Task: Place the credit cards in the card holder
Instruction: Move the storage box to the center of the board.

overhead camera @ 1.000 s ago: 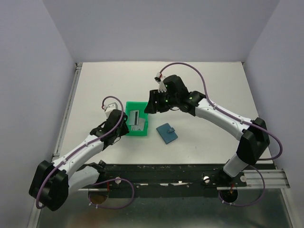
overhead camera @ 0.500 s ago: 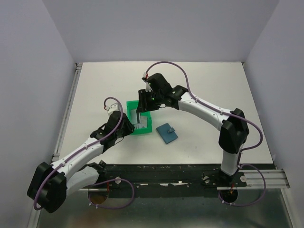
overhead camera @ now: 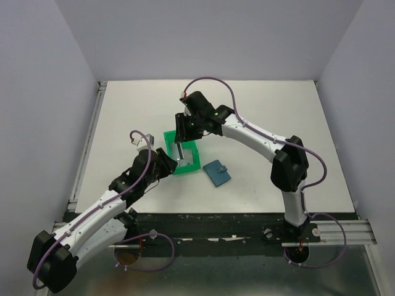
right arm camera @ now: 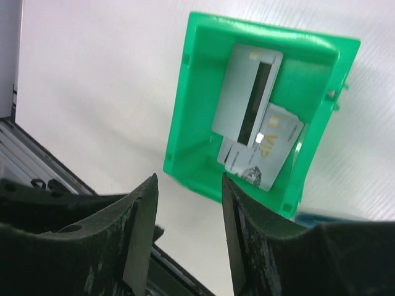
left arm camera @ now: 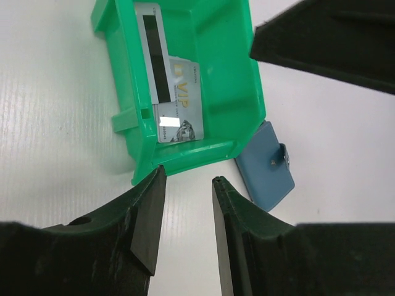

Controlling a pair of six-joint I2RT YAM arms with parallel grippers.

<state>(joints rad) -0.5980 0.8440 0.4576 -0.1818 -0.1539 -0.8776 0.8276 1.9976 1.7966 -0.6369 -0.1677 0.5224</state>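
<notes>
We note two credit cards (left arm camera: 168, 98) overlapping inside the green bin (left arm camera: 237, 92). The card holder (left arm camera: 266, 173) lies folded on the table, just beside the bin's corner. The left gripper (left arm camera: 187, 182) is by the bin's near wall, the right gripper (right arm camera: 188, 180) by its far end. Both have their fingers apart and empty.

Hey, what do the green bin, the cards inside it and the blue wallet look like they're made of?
The green bin: likely moulded plastic, semi-glossy, with even colour and thin rigid walls showing soft highlights.
The credit cards: probably plastic with a glossy silvery face; one shows a bright glare spot.
The card holder: seemingly matte leather or faux leather, slate blue, with a small metal-looking stud; which of the two is unclear.
</notes>
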